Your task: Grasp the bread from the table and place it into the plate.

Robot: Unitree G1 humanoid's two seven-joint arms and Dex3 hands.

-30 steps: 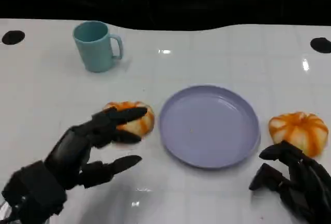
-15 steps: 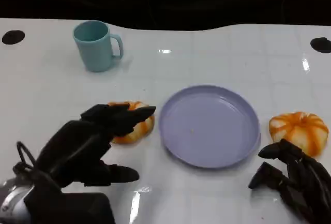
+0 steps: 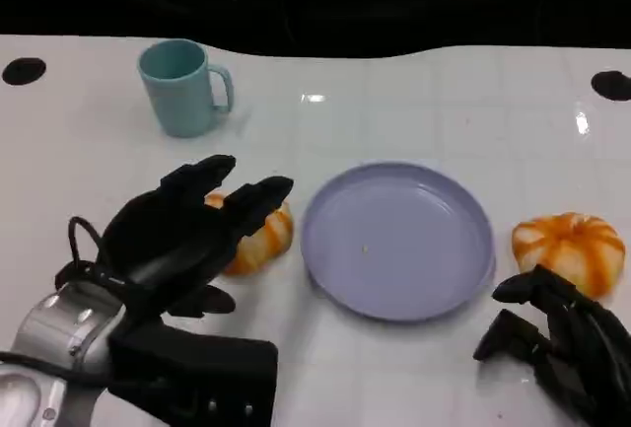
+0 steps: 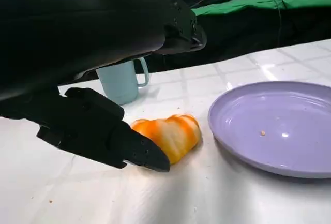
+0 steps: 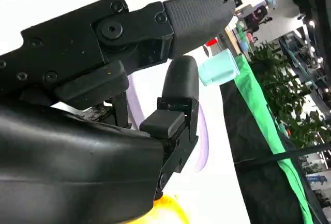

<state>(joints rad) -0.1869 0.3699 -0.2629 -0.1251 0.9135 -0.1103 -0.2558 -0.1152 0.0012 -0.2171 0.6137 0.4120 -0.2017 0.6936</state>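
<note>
An orange-and-white bread roll [image 3: 264, 237] lies on the white table just left of the empty lilac plate [image 3: 394, 240]. My left hand [image 3: 187, 235] hovers over the roll with its fingers spread, covering the roll's left part. In the left wrist view the roll [image 4: 168, 136] lies free on the table beside the plate [image 4: 279, 125]; a black finger [image 4: 103, 131] reaches low toward it and the rest of the hand arches above, nothing gripped. My right hand [image 3: 562, 343] rests at the front right, holding nothing.
A second orange roll [image 3: 569, 249] lies right of the plate, just beyond my right hand. A teal cup [image 3: 182, 87] stands at the back left, also seen beyond the roll [image 4: 121, 81]. Dark holes mark the table's far corners.
My left hand has moved forward over the roll, with more of its forearm now in view. The roll, plate and right hand have stayed put.
</note>
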